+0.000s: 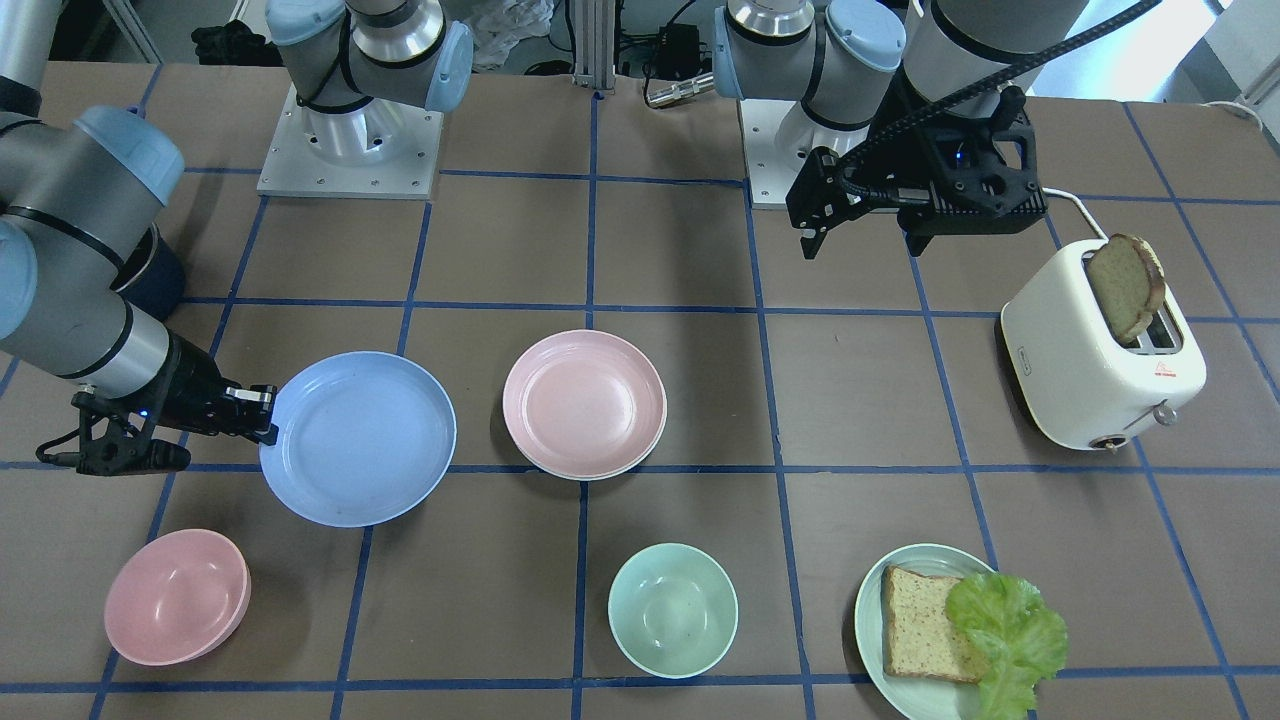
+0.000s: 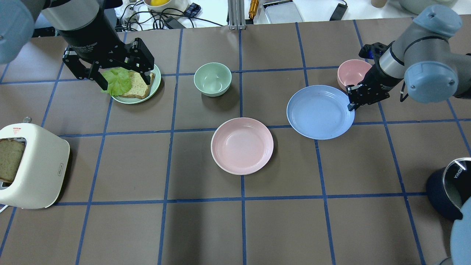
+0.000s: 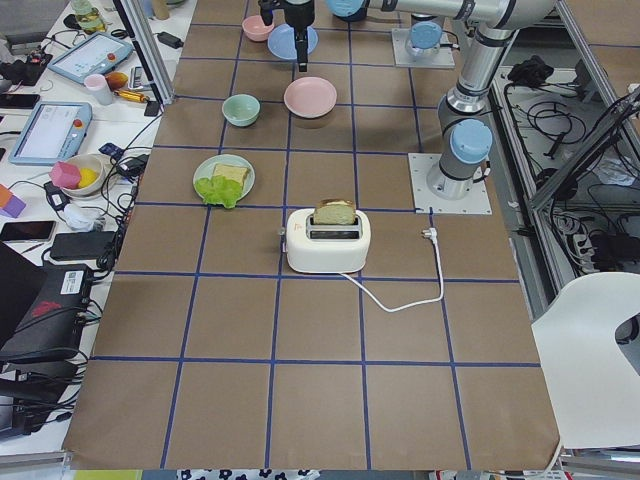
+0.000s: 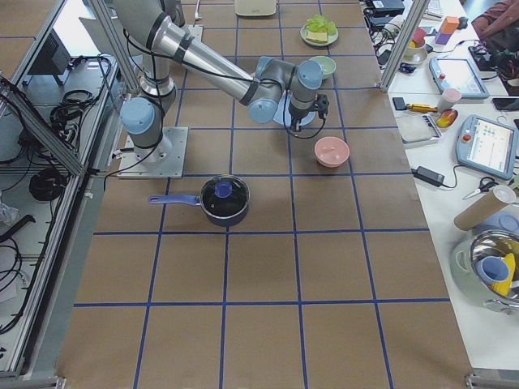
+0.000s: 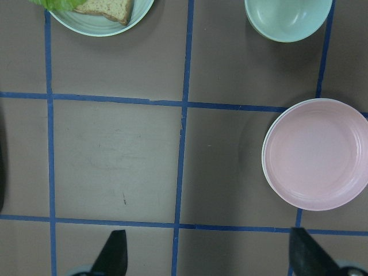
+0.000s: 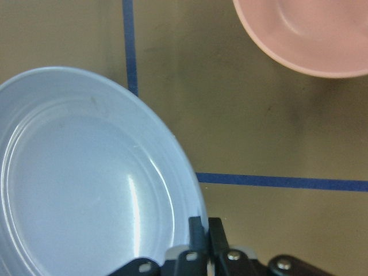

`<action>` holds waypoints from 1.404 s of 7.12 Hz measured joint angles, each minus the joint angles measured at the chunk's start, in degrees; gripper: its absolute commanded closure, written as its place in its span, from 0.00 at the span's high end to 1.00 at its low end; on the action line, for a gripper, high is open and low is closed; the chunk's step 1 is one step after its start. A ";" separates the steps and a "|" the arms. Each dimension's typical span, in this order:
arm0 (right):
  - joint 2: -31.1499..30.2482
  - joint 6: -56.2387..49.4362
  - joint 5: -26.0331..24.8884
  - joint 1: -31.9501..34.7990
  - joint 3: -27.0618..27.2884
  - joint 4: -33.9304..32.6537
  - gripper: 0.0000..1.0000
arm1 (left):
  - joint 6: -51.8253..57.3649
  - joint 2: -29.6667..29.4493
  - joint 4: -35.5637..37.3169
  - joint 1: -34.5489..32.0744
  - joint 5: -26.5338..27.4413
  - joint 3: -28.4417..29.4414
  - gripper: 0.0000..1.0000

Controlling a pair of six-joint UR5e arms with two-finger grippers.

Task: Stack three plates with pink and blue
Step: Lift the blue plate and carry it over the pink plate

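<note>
The blue plate (image 2: 320, 112) is pinched at its rim by the closed right gripper (image 2: 351, 106); the pink plate (image 2: 242, 145) (a cream plate (image 1: 585, 477) is seen beneath it) lies to the robot's left, slightly nearer its base; the left gripper (image 2: 127, 80) is held wide open, well apart.

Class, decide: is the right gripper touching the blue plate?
Touching. The right wrist view shows the right gripper pinching the rim of the blue plate between its two fingers.

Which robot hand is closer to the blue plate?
Right. The right gripper pinches the rim of the blue plate; the left gripper hangs far off, beyond the pink plate.
</note>
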 measured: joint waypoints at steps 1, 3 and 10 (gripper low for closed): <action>-0.38 3.92 0.11 2.42 -0.76 0.19 0.00 | 0.00 -0.01 0.00 0.04 -0.02 0.00 1.00; -1.27 12.96 0.20 8.52 -1.67 -0.12 0.00 | 0.00 -0.06 0.00 0.11 -0.06 0.00 1.00; -3.13 28.50 -0.62 21.79 2.30 -6.18 0.00 | 0.00 0.00 0.00 0.16 0.00 0.00 1.00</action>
